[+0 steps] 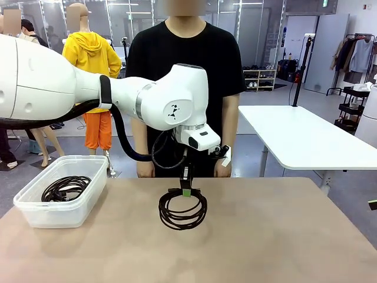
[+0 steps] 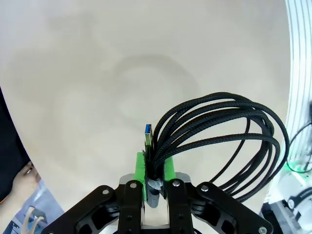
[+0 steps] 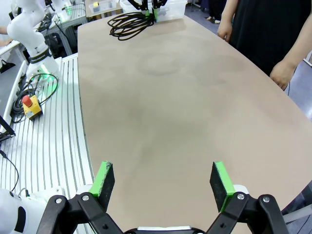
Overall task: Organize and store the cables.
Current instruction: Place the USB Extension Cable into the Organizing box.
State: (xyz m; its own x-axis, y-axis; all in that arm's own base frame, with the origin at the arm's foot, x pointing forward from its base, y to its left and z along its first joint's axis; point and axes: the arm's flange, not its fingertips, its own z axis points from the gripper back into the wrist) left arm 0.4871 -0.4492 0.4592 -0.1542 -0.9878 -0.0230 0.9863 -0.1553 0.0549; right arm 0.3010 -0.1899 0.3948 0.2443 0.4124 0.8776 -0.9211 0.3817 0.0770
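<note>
I hold one coil of cable (image 1: 183,210) by its top, pinched between the green pads of my left gripper (image 1: 186,191); the braided black loops hang down in a round bundle over the middle of the table, with a blue-tipped plug (image 2: 148,132) poking up at the grip. A second black coil (image 1: 65,188) lies flat inside the clear plastic bin (image 1: 35,213) at my left.

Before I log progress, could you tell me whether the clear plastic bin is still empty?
No, a coiled black cable already lies inside the clear plastic bin at the table's left in the front view.
</note>
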